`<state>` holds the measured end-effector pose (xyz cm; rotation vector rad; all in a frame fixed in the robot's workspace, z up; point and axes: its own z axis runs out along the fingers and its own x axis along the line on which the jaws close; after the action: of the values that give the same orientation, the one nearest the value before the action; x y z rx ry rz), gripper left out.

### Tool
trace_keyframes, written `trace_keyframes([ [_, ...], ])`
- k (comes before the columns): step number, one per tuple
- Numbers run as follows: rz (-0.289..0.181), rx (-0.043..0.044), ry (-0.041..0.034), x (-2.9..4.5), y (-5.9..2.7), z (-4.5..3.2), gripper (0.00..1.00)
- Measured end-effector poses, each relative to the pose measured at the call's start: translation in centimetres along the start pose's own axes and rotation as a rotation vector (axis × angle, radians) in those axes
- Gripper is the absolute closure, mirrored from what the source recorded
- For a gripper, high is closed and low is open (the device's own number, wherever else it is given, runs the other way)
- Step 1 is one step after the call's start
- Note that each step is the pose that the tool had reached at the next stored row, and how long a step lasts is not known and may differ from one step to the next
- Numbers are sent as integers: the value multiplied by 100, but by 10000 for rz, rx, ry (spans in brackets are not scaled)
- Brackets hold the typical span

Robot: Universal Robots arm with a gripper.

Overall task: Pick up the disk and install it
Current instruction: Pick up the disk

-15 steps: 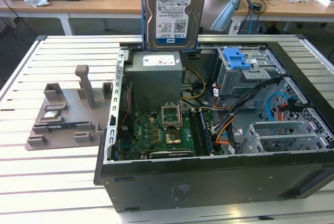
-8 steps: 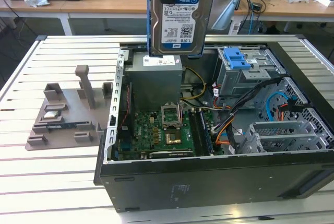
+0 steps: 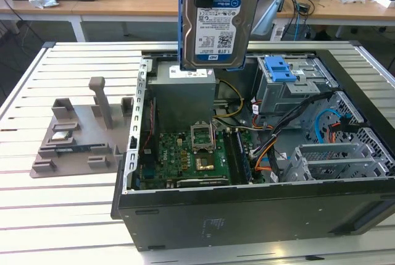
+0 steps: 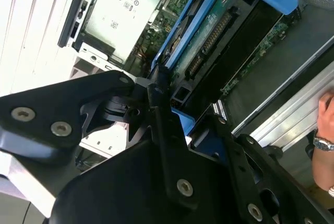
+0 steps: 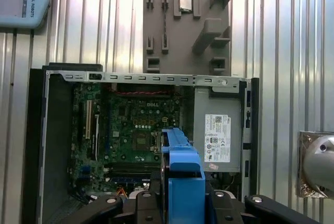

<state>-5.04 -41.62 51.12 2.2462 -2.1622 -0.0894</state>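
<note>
One gripper of yours has its fingers clamped on the disk, holding it upright by its top edge. You see the disk hanging in the air over the open computer case — above the grey power-supply box.

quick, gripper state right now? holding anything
Gripper: closed on the disk, holding it upright by its blue carrier above the open computer case.

Exterior view high beside the computer case; both wrist views close above it.
</note>
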Motion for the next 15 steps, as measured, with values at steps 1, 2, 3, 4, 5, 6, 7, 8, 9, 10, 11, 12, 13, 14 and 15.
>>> trace_keyframes([
  [1, -1, 0, -1, 8, -7, 0, 63],
  [2, 0, -1, -1, 21, -19, 0, 63],
  [3, 1, -2, -1, 37, -33, 0, 63],
  [4, 1, -3, -2, 47, -43, 1, 63],
  [5, 0, -4, -1, 56, -53, 1, 63],
  [6, 1, -6, -1, 69, -70, 1, 63],
  [7, 0, -7, -2, 77, -86, 1, 63],
  [8, 0, -9, -3, 82, -102, 1, 63],
  [9, -1, -12, -2, 92, -134, 0, 63],
  [10, 1, -15, -2, 97, -152, -1, 63],
  [11, 1, -17, -2, 101, -172, -1, 63],
  [12, 1, -21, -2, 108, -210, -2, 63],
  [13, 0, -24, -2, 114, -238, -2, 63],
  [14, 1, -28, -1, 132, -268, -3, 63],
  [15, 1, -32, -1, 170, -293, -2, 63],
])
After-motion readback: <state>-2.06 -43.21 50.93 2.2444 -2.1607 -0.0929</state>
